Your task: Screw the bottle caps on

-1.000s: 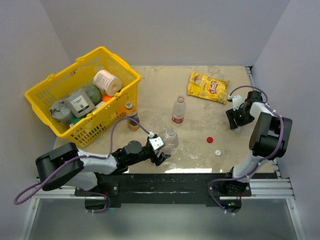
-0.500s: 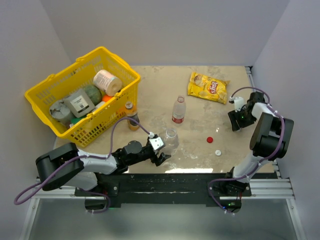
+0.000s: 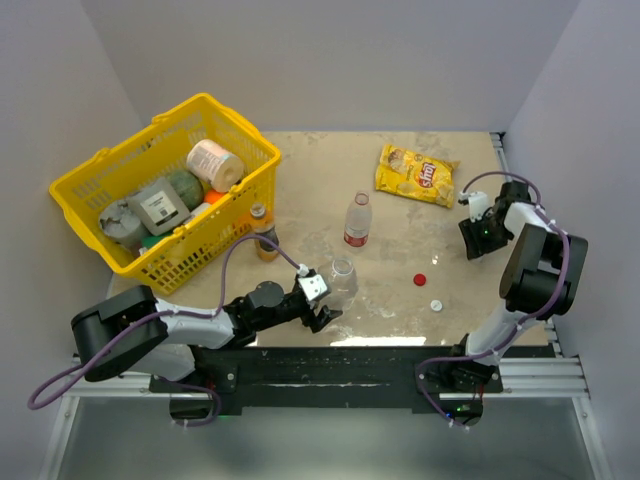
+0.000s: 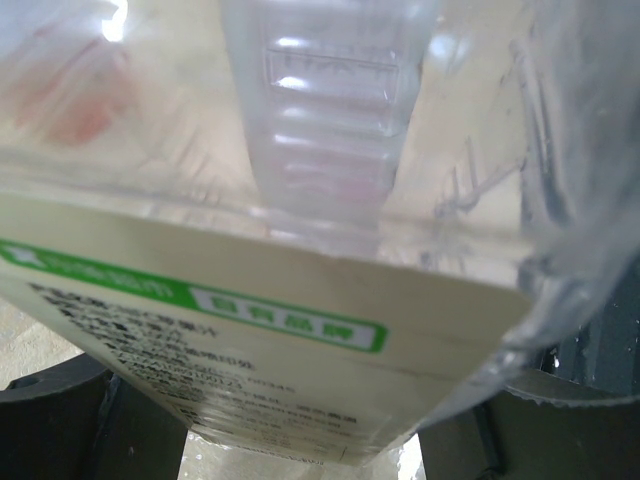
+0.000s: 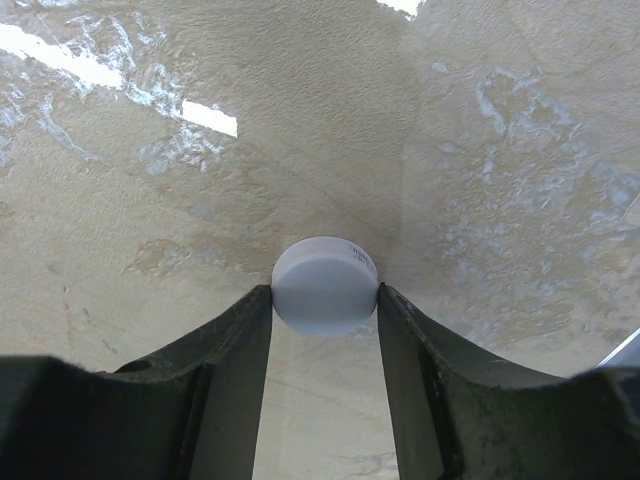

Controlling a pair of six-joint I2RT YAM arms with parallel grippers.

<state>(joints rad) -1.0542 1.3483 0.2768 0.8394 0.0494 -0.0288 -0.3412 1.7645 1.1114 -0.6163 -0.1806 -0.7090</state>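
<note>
While the right end effector (image 5: 324, 296) is closing on the white cap (image 5: 324, 280), half open, it should be keeping it level.

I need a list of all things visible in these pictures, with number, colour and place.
Basket: one, yellow, far left.
Paper roll: one, white, in the basket, among other goods.
Snack bag: one, yellow, far right.
Labelled bottle: one, clear, red label, centre.
Small bottle: one, amber, beside the basket.
Clear bottle: one, transparent, near edge, held.
Red cap: one, red, right of centre.
Loose white cap: one, white, near the red cap.
Second white cap: one, white, right edge.
Left claw: one, black, holding the clear bottle.
Right claw: one, black, closing on the second white cap.
</note>
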